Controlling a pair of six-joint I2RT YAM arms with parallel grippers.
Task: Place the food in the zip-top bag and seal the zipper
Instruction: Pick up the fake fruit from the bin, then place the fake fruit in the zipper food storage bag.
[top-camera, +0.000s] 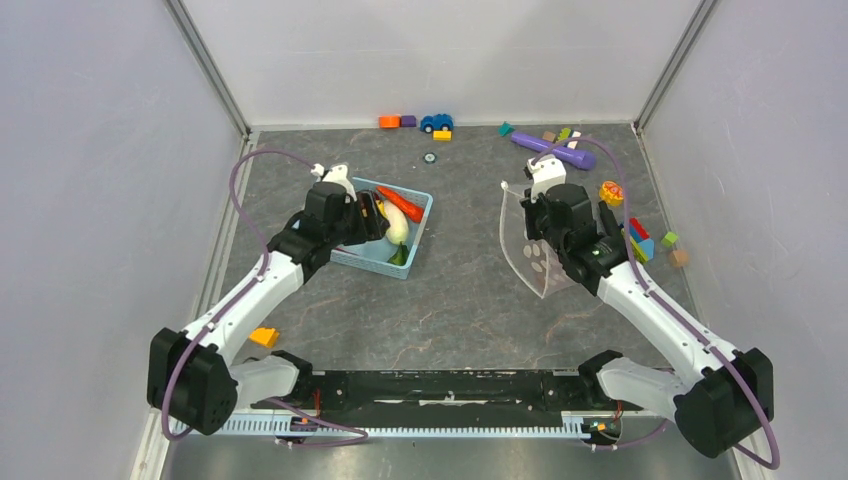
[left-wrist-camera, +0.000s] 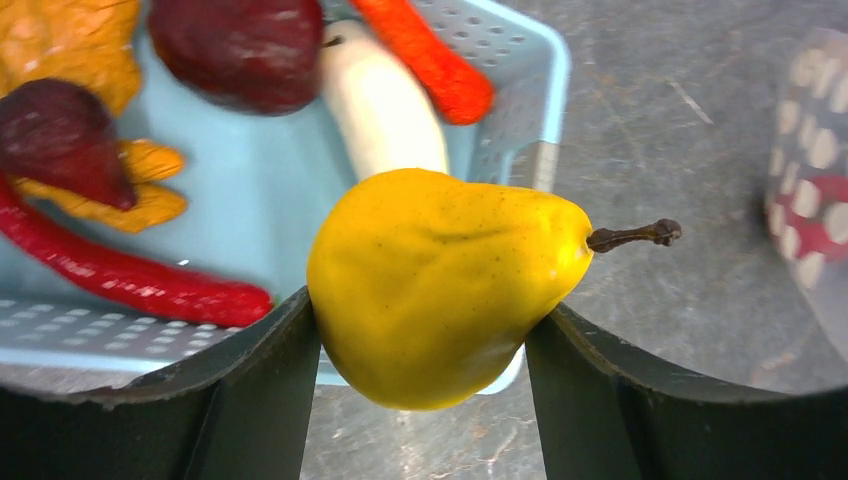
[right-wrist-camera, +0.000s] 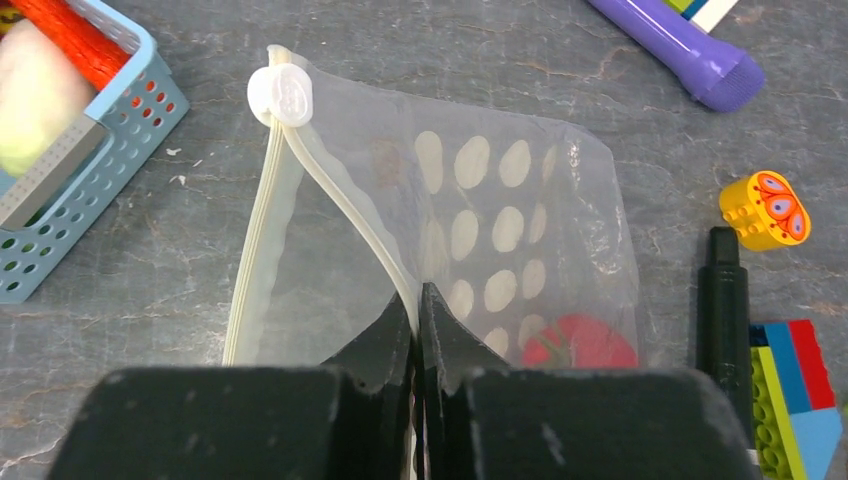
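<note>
**Pear may miss the narrow bag mouth**

The main risk is at the mouth of the zip-top bag (right-wrist-camera: 500, 200). Only one lip of the zipper (right-wrist-camera: 340, 200) is lifted, and the other lip hangs lower, near the desk (top-camera: 460, 300), so the gap between them is a slim wedge. The yellow pear (left-wrist-camera: 440, 280) is fat and smooth. If it comes in a little off line, I think it can hit the zipper strip, push the light bag away, or drop on the desk and roll. The film is thin, so a push from the pear may also pull the lip out of the pinch. The bag is well apart from the light-blue basket (left-wrist-camera: 520, 60), so the pear has some way to travel, and a smooth, round fruit can slip in a grip on the way.

The left hand (left-wrist-camera: 428, 302) is wide apart and grasps the pear across its belly, above the rim of the basket, where the carrot (left-wrist-camera: 425, 55) and the white radish (left-wrist-camera: 380, 110) lie. The right hand (right-wrist-camera: 418, 310) is clenched almost fully on the upper lip of the bag, some way down from the white slider tab (right-wrist-camera: 280, 97). One red tomato (right-wrist-camera: 580, 345) is already inside the bag.
</note>
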